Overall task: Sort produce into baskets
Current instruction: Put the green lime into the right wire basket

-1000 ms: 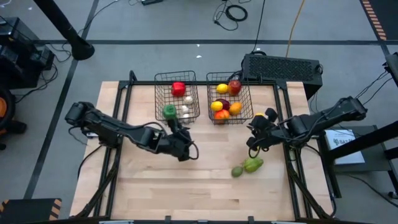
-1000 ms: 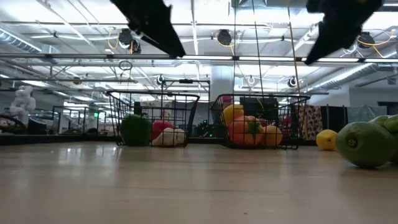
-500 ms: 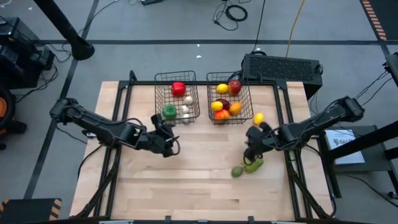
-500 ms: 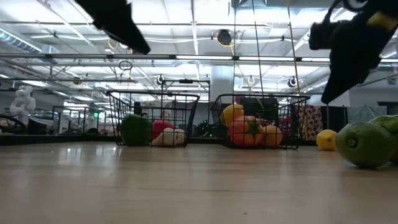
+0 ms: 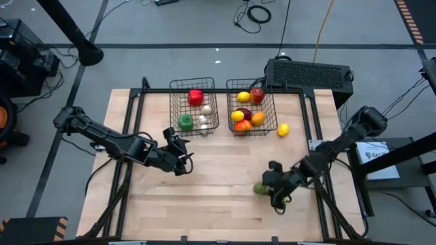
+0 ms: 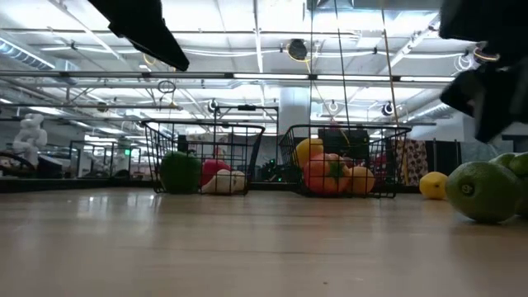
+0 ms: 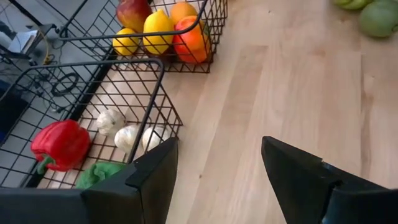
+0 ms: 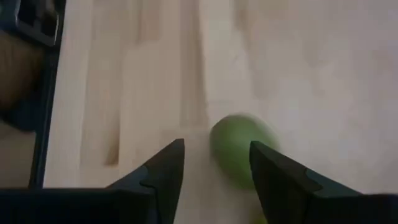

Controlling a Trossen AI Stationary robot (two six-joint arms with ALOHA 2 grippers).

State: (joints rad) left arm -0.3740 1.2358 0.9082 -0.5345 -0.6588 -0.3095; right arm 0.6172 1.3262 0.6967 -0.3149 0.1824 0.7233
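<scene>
Right wrist view shows your right gripper (image 8: 211,165) spread apart, a green fruit (image 8: 237,149) just ahead between its fingers on the worktop (image 8: 298,74). Your left gripper (image 7: 217,165) hangs apart and empty, the baskets (image 7: 149,81) just beyond it.

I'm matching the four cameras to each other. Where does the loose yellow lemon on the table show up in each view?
High view: lemon on the table, just right of the right basket.
Low view: lemon right of that basket, left of the big green fruit.
Left wrist view: not in it.
Right wrist view: not in it.
Shared landmark: the right basket with the orange pepper.
</scene>
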